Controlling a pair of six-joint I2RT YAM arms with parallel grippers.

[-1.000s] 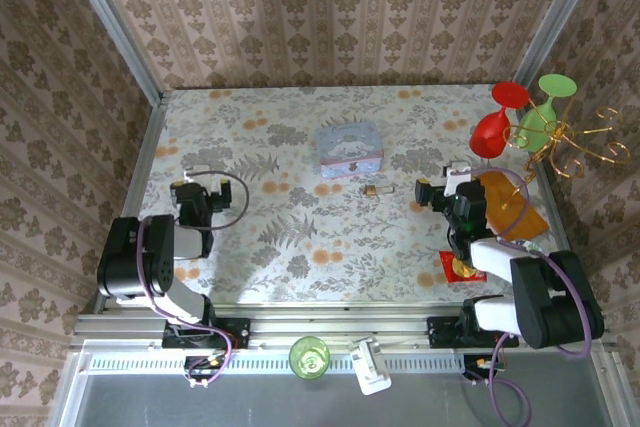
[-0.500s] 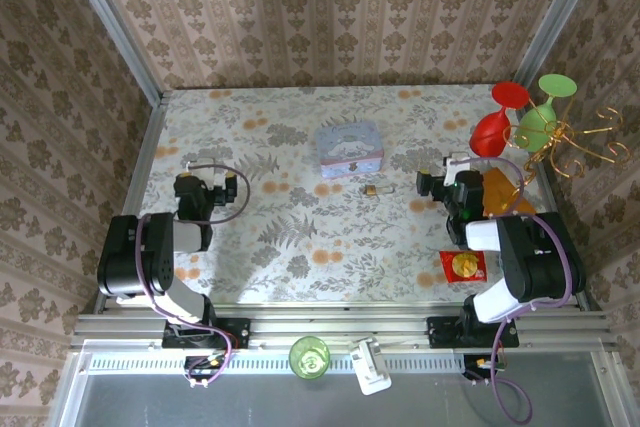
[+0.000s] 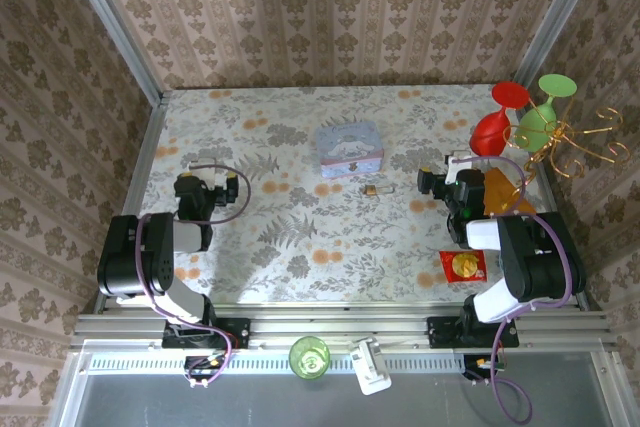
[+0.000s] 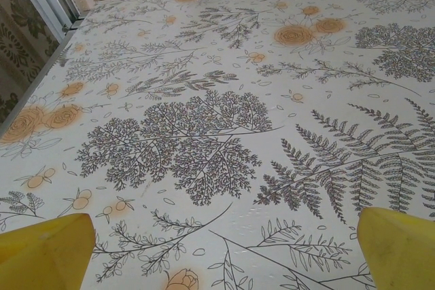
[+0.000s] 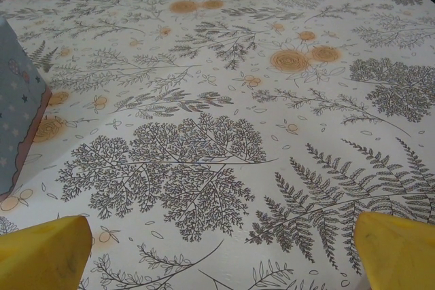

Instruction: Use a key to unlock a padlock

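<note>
The tiny brass-gold padlock [image 3: 375, 190] lies on the flowered tablecloth, just in front of the pale blue picture tin [image 3: 349, 147]. I cannot make out a key. My left gripper [image 3: 197, 185] rests low at the left side of the table, far from the padlock. In the left wrist view this gripper [image 4: 221, 266] is open, its yellow fingertips [image 4: 42, 250] wide apart over bare cloth. My right gripper [image 3: 450, 183] sits to the right of the padlock. It [image 5: 217, 266] is open too, its fingertips [image 5: 397, 249] spread, with the tin's corner [image 5: 17, 113] at the left edge.
A red packet with a gold disc [image 3: 463, 265] lies near the right arm's base. Red [image 3: 490, 132] and green [image 3: 535, 119] glasses hang on a gold stand [image 3: 580, 142] at the far right, an orange sheet [image 3: 503, 190] below them. A green cup [image 3: 310, 357] sits beyond the front rail.
Over the last second the right arm shifted slightly up the table, uncovering more of the red packet. The left gripper moved slightly up the table. Both stayed open.
</note>
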